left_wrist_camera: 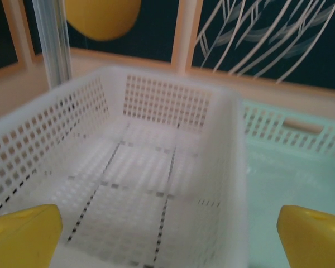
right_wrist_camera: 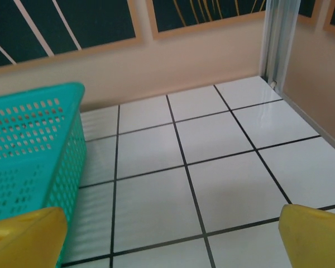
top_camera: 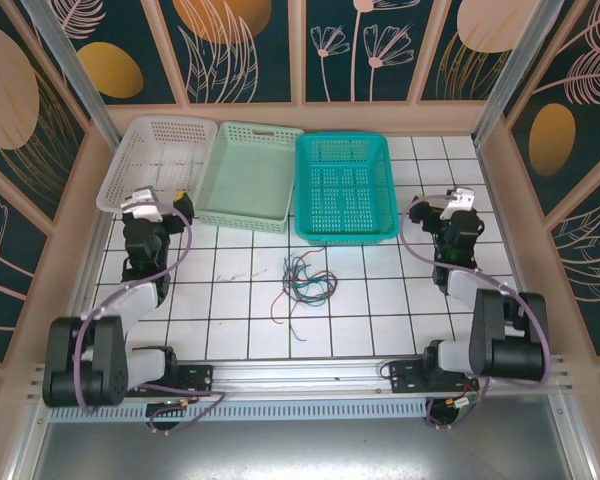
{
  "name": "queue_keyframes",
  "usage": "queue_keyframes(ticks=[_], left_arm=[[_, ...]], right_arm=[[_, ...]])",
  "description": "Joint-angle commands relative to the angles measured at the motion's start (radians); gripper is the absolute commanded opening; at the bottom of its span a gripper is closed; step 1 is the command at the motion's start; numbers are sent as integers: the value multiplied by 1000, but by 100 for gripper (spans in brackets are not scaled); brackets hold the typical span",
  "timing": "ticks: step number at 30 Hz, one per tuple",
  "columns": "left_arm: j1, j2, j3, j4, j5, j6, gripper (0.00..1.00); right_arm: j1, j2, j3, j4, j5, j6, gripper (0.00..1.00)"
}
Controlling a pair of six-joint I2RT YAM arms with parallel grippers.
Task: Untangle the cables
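Twin tabletop arms in black and white: the left arm (top_camera: 140,295), lower left of the frame, and the right arm (top_camera: 467,290), lower right, pair bulky black joint housings with smooth white links. A lilac cable (top_camera: 185,245) trails along each arm, a white block (top_camera: 140,206) caps each wrist, and the fingertips (left_wrist_camera: 22,237) are bright yellow in both wrist views

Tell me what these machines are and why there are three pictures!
They are two robot arms, each ending in a yellow-tipped pincer. The big picture looks down from above; the other two come from cameras on the wrists. The left pincer faces a white plastic mesh basket, the right pincer a white tiled table beside a teal plastic mesh basket. A tangle of thin coloured cables lies on the tiles. Both pincers are open, holding nothing.
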Motion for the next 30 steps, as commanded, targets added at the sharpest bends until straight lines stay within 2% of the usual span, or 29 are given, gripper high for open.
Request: queue_keyframes(ticks=[1,3,6,9,11,13,16,20,25,30], left_arm=[[4,-110,-34,-182,-8,-159,99],[2,-160,-16,-230,18,-184,98],[-9,-158,100,-362,37,-147,99],[-17,-73,250,-485,64,-97,99],[-27,19,354,-589,73,-69,98],[-31,110,437,-665,85,-67,98],[-36,199,507,-693,120,-65,97],[-40,307,604,-738,128,-50,96],[-43,466,721,-824,173,-23,88],[-56,578,771,-849,150,-16,86]], right_arm=[[-6,-70,33,-237,16,74,96],[-4,-79,93,-340,-56,95,92],[20,-4,273,-543,-149,119,81],[82,140,513,-780,-136,102,69],[132,220,626,-873,-108,94,67],[179,279,703,-918,-81,90,65],[216,346,772,-959,-30,102,65],[217,429,843,-1029,14,125,65],[217,486,876,-1057,24,120,66],[217,528,903,-1077,6,106,65]])
